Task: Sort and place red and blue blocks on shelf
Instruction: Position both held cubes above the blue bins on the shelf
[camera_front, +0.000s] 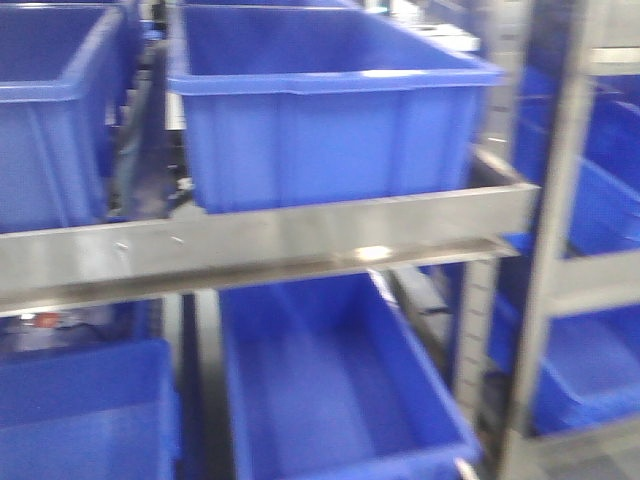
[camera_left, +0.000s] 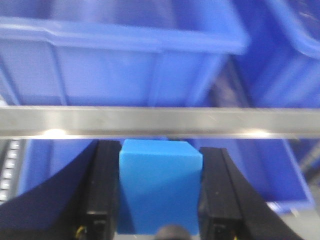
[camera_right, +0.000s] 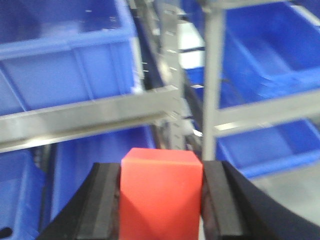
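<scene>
Nearest, the left gripper (camera_left: 160, 167) is closed flat on the blue block (camera_left: 160, 192), a matte, round-edged cube pinched between black pads. The right gripper (camera_right: 161, 172) likewise clamps the red block (camera_right: 161, 200), which has the same size and finish. Both cubes are held short of the rack, so neither is placed. Pick-up looks done; sorting and setting down are left. Beyond each cube, at twelve o'clock, stands the shelf (camera_front: 270, 245), its front rail brushed steel and glinting. Farther back, glossy blue plastic bins (camera_front: 320, 130) sit on the tiers, one above the rail and one open at six o'clock beneath it.
</scene>
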